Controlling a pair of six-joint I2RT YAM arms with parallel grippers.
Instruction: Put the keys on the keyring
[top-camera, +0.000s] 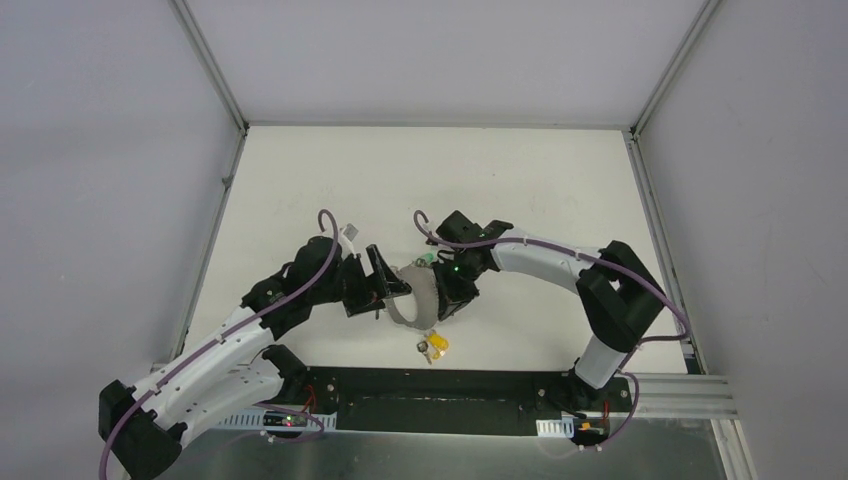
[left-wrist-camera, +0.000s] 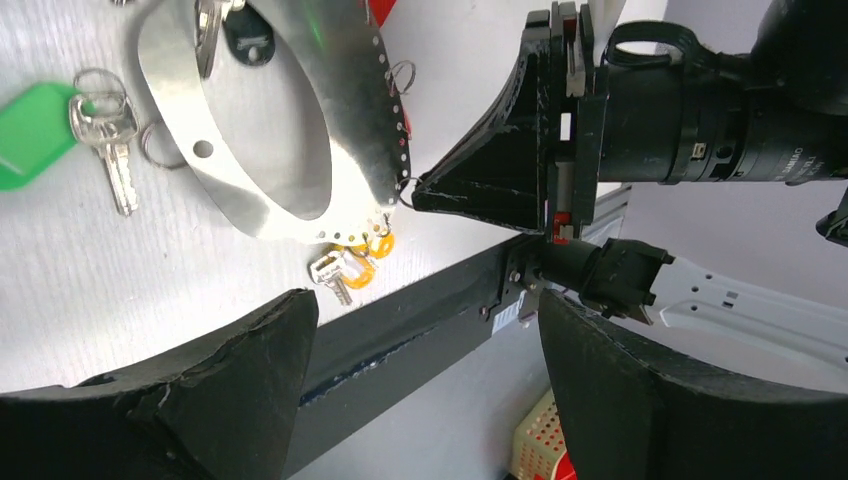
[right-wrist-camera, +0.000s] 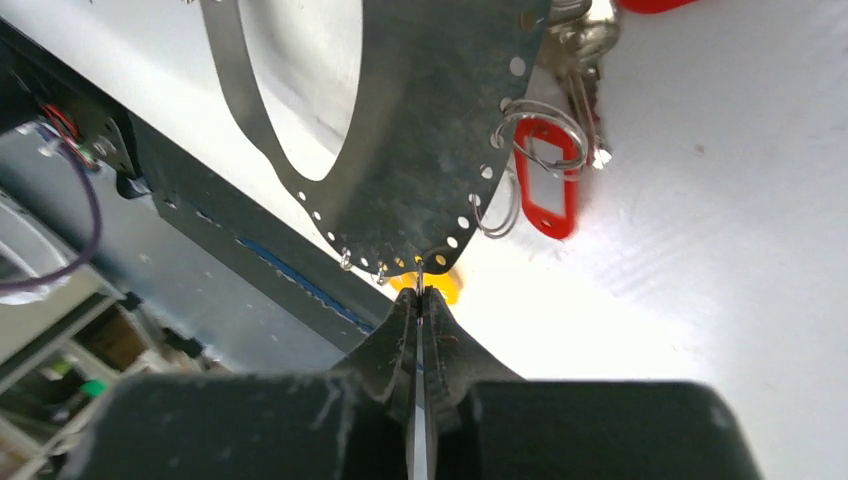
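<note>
The keyring (left-wrist-camera: 352, 110) is a wide grey metal band with holes along its edge, lying on the white table (top-camera: 330, 180); it also shows in the top view (top-camera: 408, 306) and the right wrist view (right-wrist-camera: 420, 130). My right gripper (right-wrist-camera: 420, 292) is shut on a small wire loop at the band's edge, and its black fingers (left-wrist-camera: 490, 180) show in the left wrist view. A green-capped key (left-wrist-camera: 30, 135) lies flat beside the band. A black-capped key (left-wrist-camera: 247, 35) lies inside it. My left gripper (left-wrist-camera: 430, 340) is open and empty, just left of the band (top-camera: 392, 284).
Yellow-capped keys (left-wrist-camera: 355, 262) lie at the band's edge near the table's front, seen from above as well (top-camera: 437, 346). A red tag (right-wrist-camera: 545, 185) on a split ring lies to the band's right. The black base rail (top-camera: 430, 400) runs along the near edge.
</note>
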